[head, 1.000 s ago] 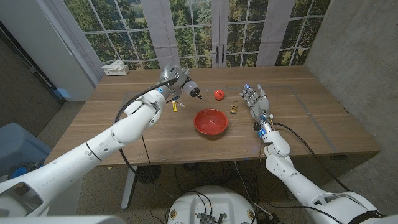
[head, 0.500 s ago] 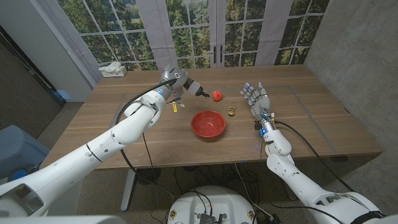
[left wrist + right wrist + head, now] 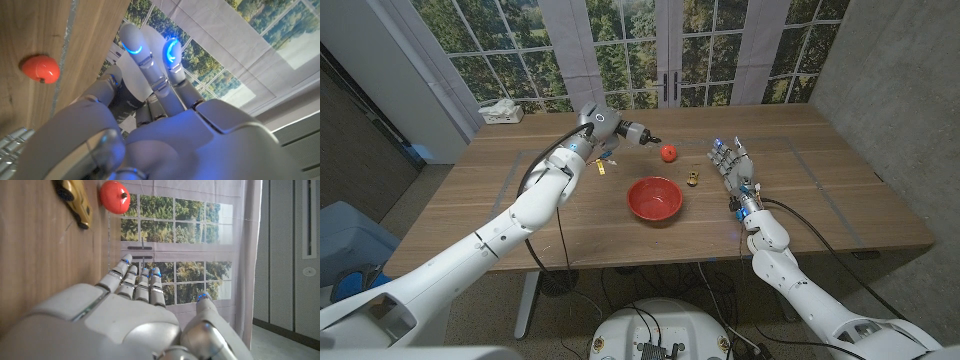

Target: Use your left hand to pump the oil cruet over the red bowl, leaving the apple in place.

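Left robot hand [image 3: 605,128] grasping the oil cruet [image 3: 638,134], lifted and tipped, nozzle toward the apple [image 3: 668,152]. Not yet over the red bowl [image 3: 655,198]; pumping appears undone. Apple sits on the surface [image 3: 820,190] behind the bowl. Right robot hand [image 3: 733,160] released, fingers spread, holding nothing.

Evenly bright indoor light over the table [image 3: 820,190]; soft, faint shadows under the red bowl [image 3: 655,197]. Mild wide-angle bending at the head view's edges. Left hand [image 3: 150,125] close, blurred, lit blue at its fingertips [image 3: 134,45]; right hand [image 3: 130,320] soft-focused against window panes printed on a curtain
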You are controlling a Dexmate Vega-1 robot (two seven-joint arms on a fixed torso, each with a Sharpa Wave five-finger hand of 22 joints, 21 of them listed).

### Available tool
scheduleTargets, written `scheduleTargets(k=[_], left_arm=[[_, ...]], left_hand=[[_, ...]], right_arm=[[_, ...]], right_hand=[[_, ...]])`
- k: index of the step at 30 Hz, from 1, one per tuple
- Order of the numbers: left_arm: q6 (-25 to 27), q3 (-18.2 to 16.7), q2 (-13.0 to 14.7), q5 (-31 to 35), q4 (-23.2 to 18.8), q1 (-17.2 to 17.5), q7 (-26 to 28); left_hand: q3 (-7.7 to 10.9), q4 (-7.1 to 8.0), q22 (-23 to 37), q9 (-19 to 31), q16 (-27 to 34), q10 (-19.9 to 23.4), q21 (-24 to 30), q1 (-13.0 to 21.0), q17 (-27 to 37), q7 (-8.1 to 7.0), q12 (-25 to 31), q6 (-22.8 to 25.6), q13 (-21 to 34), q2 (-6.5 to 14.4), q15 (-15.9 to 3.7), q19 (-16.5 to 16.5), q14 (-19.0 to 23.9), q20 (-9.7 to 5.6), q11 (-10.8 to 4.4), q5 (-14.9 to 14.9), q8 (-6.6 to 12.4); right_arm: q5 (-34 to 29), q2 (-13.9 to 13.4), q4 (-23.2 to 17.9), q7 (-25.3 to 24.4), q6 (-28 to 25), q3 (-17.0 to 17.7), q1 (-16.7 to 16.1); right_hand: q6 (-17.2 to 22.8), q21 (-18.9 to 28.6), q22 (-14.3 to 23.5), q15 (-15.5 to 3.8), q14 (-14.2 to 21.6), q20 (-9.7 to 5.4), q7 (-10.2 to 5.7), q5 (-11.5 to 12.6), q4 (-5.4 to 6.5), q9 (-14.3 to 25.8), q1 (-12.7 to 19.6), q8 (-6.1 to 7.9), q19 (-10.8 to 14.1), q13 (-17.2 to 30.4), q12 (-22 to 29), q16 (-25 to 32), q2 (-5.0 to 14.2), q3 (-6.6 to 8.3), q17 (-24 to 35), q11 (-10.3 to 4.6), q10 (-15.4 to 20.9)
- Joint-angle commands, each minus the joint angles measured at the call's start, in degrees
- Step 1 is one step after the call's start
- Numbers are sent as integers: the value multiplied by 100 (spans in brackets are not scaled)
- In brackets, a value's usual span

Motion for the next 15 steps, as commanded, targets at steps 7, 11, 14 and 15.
scheduleTargets(k=[7,11,14,15], left_arm=[[118,-219,-643,-3559,634,-218,1575],[183,-213,-568,-3950,568,-192,1685],[246,-217,-523,-4218,521,-152,1755],[277,-210,-506,-4266,501,-132,1809]], left_hand=[[356,433,-55,25,-56,642,0,305,-74,41,-86,187,28,327,-12,41,1,-685,-585,-53,-54],[351,443,-66,27,-61,670,12,300,-101,54,-99,190,28,331,-10,75,23,-687,-569,-70,-70],[347,449,-84,27,-61,672,10,297,-118,80,-115,194,27,333,-7,92,41,-687,-560,-82,-80],[347,451,-82,28,-54,670,16,296,-117,83,-122,197,27,334,-7,104,52,-688,-562,-86,-83]], right_arm=[[-198,-343,-560,-570,-316,12,-77],[-273,-407,-684,-642,-303,1,-112],[-366,-477,-798,-687,-267,-9,-122],[-415,-513,-830,-696,-252,-16,-115]], right_hand=[[67,-13,17,38,-11,17,-3,-11,-58,14,67,-16,9,12,4,-19,-13,24,-1,13,26],[60,-16,17,40,-9,16,-10,-13,-70,14,75,-20,12,12,2,-23,-16,25,-7,8,21],[62,-16,17,47,0,14,-14,-13,-73,14,76,-20,14,12,3,-20,-18,25,-9,7,23],[64,-15,17,42,0,13,-14,-13,-76,14,78,-19,19,12,5,-21,-18,26,-10,16,26]])
